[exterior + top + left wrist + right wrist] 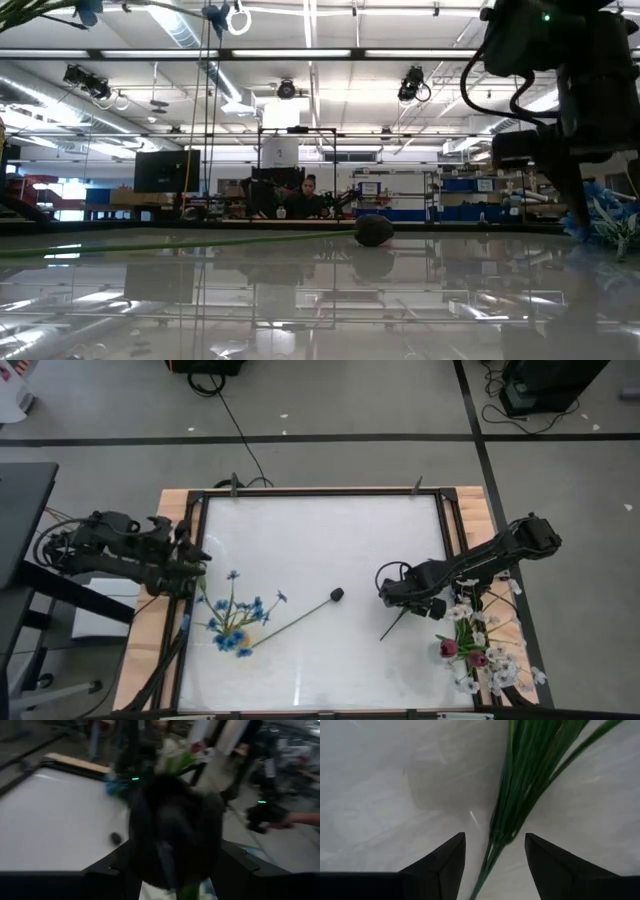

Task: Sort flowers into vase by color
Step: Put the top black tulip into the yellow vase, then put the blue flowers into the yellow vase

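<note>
White tabletop (330, 540): glossy sheet inside a dark frame, serving as the landmark for everything below; it is reflecting the ceiling lights in the low view
Right arm: reaching in from the table's right edge; right gripper (495, 851) is hovering with its fingers partly open and a bundle of green stems (520, 780) lying loose between them, touching neither; this reads as a release or the start of a grasp
Left arm: waiting at the table's left edge; left gripper (190, 567) is raised high above the table, near the blue bunch's stem end; whether its jaws are parted or closed on something, I cannot tell
White and red-purple flowers (478, 645): gathering at the table's right front corner, seemingly the pale-and-dark colour group
Blue flowers (235, 622): raised above the table's left front, apart from the other colours
Blackish bud (337, 594): resting near the table's middle on a long stem, looking not yet sorted
</note>
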